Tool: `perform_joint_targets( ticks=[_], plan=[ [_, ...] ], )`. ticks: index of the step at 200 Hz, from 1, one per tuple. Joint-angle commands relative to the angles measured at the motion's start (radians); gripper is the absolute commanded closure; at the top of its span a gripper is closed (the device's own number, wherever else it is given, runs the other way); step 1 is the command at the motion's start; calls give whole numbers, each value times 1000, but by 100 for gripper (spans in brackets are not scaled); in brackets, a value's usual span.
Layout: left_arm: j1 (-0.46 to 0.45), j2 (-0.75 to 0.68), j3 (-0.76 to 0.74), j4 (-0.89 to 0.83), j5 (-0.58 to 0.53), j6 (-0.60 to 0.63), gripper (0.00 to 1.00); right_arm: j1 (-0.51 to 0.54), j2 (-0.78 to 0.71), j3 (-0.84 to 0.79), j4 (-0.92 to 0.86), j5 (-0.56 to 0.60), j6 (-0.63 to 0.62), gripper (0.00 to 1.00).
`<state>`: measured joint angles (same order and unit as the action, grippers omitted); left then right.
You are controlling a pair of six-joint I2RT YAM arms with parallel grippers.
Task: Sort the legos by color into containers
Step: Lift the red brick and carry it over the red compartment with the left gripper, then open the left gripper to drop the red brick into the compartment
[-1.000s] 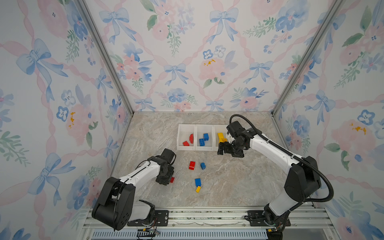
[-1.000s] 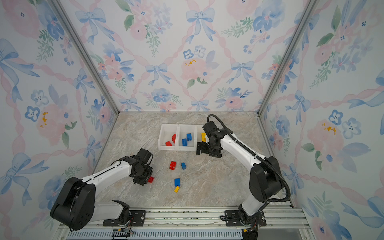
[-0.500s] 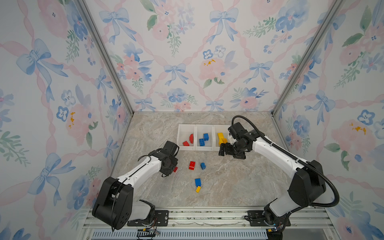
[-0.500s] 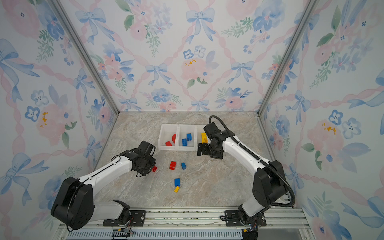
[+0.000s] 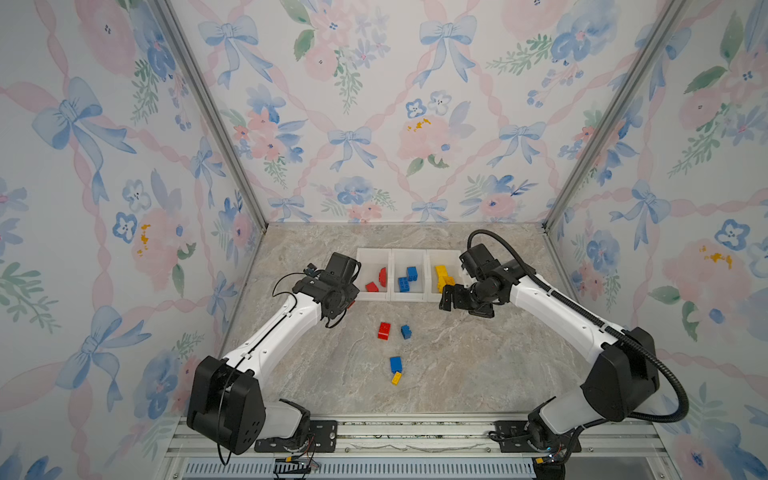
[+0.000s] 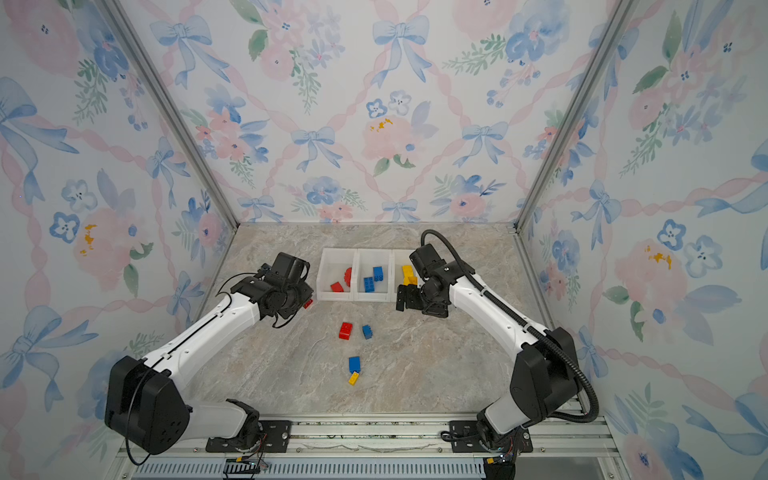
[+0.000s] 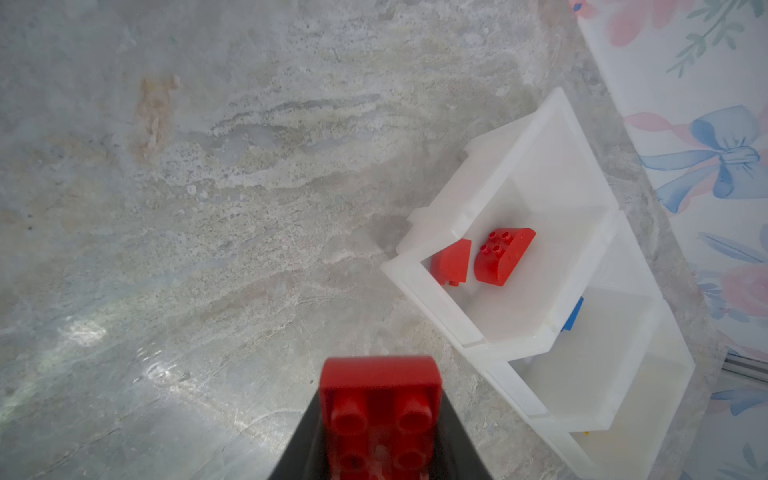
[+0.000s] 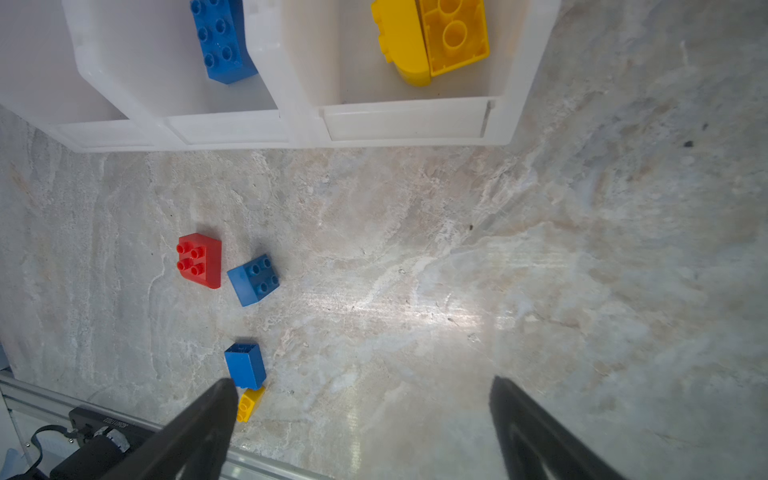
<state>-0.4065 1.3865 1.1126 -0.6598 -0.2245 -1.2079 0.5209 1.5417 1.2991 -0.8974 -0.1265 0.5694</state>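
Observation:
My left gripper [image 7: 380,399] is shut on a red studded brick [image 7: 380,399] and holds it above the table, just left of the containers [image 5: 409,296]. In a top view only a red corner [image 6: 308,303] shows under the wrist. The left bin [image 7: 432,224] holds two red pieces, the middle bin two blue ones [image 5: 407,279], the right bin yellow ones [image 8: 432,39]. My right gripper [image 8: 361,386] hangs open and empty in front of the right bin [image 5: 446,297]. Loose legos lie mid-table: red [image 5: 384,331], blue [image 5: 406,331], blue [image 5: 395,363], yellow [image 5: 396,377].
Papered walls close in the marble table [image 5: 478,357] on three sides. A metal rail [image 5: 415,432] with both arm bases runs along the front edge. Bare floor lies between the right arm and the loose bricks.
My left arm has carried the red brick from the front left up and toward the left bin. The right gripper stayed open and shifted only slightly.

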Motion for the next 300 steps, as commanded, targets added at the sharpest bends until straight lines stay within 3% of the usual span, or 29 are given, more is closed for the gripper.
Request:
perform_joint_targets(
  ticks=[1, 122, 215, 243, 300],
  plan=[
    [-7, 71, 93, -30, -48, 134, 79, 7, -35, -20, -12, 14, 9, 2],
    [-75, 482, 525, -59, -84, 508, 79, -19, -127, -94, -12, 12, 20, 1],
    [-81, 661, 619, -64, -156, 622, 77, -27, -161, -115, -21, 21, 30, 0],
    [-80, 683, 615, -65, -158, 624, 72, -27, -159, -119, -19, 23, 35, 0],
    [-80, 676, 615, -63, -150, 618, 48, -17, -139, -113, -10, 21, 40, 0]
  ],
)
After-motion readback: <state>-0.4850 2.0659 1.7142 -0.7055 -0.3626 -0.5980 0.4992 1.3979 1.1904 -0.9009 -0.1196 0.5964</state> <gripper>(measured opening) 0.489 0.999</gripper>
